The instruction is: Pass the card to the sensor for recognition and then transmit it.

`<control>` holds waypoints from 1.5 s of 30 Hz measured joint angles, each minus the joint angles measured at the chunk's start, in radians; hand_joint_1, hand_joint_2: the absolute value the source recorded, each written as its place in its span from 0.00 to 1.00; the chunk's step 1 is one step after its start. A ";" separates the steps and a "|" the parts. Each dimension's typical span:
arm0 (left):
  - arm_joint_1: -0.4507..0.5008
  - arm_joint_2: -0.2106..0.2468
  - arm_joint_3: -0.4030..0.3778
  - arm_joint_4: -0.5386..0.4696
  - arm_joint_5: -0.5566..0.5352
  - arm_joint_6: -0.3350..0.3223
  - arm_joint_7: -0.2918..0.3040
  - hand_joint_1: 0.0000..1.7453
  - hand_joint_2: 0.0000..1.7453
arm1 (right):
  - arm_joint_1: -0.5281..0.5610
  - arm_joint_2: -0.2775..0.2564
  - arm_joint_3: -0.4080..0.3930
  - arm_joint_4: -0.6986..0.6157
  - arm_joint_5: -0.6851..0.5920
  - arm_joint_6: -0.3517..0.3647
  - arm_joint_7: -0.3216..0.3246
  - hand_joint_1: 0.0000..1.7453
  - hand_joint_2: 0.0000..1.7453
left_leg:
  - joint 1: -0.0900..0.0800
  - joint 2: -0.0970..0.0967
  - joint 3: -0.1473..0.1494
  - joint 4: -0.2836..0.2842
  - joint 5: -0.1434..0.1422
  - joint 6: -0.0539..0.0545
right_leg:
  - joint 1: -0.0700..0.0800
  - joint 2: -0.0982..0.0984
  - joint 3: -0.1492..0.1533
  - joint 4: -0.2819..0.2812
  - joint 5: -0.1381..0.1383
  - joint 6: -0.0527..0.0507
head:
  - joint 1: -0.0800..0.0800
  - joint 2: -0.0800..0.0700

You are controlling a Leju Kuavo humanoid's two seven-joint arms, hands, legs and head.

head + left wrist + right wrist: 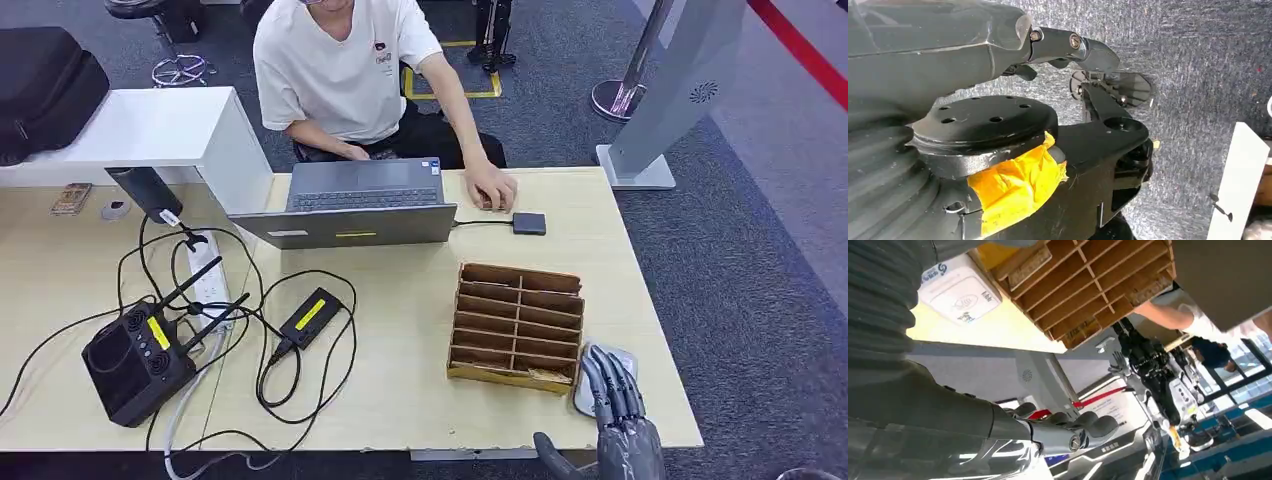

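The table (420,400) edge runs just under the right hand (622,425), so a low or hasty reach may knock the wrist against it and throw the aim off. The rack (516,325) stands just beside the fingertips, on their inner side, and looks light and unfixed; a sideways brush from the fingers (610,380) would likely shove or tip it and spill what its slots hold. The sensor (590,395) lies directly under those fingers, partly hidden by them, and a hand pressing down could slide it toward the table corner. The card (1030,265) is, as far as I can judge, one of the flat tan pieces in the rack slots, ahead of the fingertips and not in the hand; it is thin and sits deep between the dividers, so thick fingers may fail to pinch it, pull two out, or drop it short of the sensor. The right hand's fingers are stretched out, close together, gripping nothing. The left hand (1073,45) hangs over the floor; nothing shows in it, but how far its fingers are spread I cannot tell
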State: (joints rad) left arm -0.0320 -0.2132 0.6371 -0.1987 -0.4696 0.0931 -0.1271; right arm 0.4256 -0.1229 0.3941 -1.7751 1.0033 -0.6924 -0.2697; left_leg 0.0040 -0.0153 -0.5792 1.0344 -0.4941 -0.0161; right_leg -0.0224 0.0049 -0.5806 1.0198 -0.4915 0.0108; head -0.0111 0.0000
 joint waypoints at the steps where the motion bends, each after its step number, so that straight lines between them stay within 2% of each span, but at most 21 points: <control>1: 0.000 0.000 0.000 0.000 -0.004 0.000 0.001 0.00 1.00 | -0.007 0.003 0.003 0.013 0.002 0.000 0.001 0.00 1.00 | 0.000 0.000 0.000 0.000 0.000 0.000 | 0.000 0.000 0.000 0.000 0.000 0.000 | 0.000 0.000; 9: 0.000 0.000 0.000 0.000 -0.021 0.002 0.006 0.00 1.00 | -0.048 0.024 0.015 0.090 0.007 0.000 -0.003 0.00 1.00 | 0.000 0.000 0.000 0.000 0.000 0.000 | 0.000 0.000 0.000 0.000 0.000 0.000 | 0.000 0.000; 14: -0.001 0.000 0.000 0.000 -0.032 0.003 0.012 0.00 1.00 | -0.065 0.049 0.010 0.122 0.049 0.000 -0.033 0.00 1.00 | 0.000 0.000 0.000 0.000 0.000 0.000 | 0.000 0.000 0.000 0.000 0.000 0.000 | 0.000 0.000; 20: -0.001 0.000 0.000 0.000 -0.048 0.003 0.020 0.00 1.00 | -0.071 0.110 -0.062 0.137 0.149 0.000 -0.102 0.00 1.00 | 0.000 0.000 0.000 0.000 0.000 0.000 | 0.000 0.000 0.000 0.000 0.000 0.000 | 0.000 0.000; 22: -0.001 0.000 0.000 0.000 -0.056 0.003 0.022 0.00 1.00 | -0.072 0.140 -0.108 0.144 0.185 0.000 -0.126 0.00 1.00 | 0.000 0.000 0.000 0.000 0.000 0.000 | 0.000 0.000 0.000 0.000 0.000 0.000 | 0.000 0.000; 29: -0.001 0.001 0.000 0.000 -0.070 0.003 0.029 0.00 1.00 | -0.097 0.217 -0.229 0.185 0.224 0.000 -0.195 0.00 1.00 | 0.000 0.000 0.000 0.000 0.000 0.000 | 0.000 0.000 0.000 0.000 0.000 0.000 | 0.000 0.000; 35: -0.002 0.001 0.000 0.000 -0.079 0.003 0.032 0.00 1.00 | -0.119 0.249 -0.279 0.232 0.219 0.000 -0.206 0.00 1.00 | 0.000 0.000 0.000 0.000 0.000 0.000 | 0.000 0.000 0.000 0.000 0.000 0.000 | 0.000 0.000; 45: -0.002 0.001 0.000 0.000 -0.085 0.003 0.033 0.00 1.00 | -0.129 0.267 -0.302 0.287 0.218 0.000 -0.206 0.00 1.00 | 0.000 0.000 0.000 0.000 0.000 0.000 | 0.000 0.000 0.000 0.000 0.000 0.000 | 0.000 0.000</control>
State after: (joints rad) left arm -0.0338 -0.2125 0.6371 -0.1988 -0.5543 0.0958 -0.0938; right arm 0.2962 0.1442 0.0923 -1.4881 1.2211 -0.6928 -0.4757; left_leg 0.0040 -0.0154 -0.5792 1.0344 -0.4941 -0.0162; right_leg -0.0223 0.0049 -0.5806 1.0199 -0.4916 0.0108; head -0.0107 0.0000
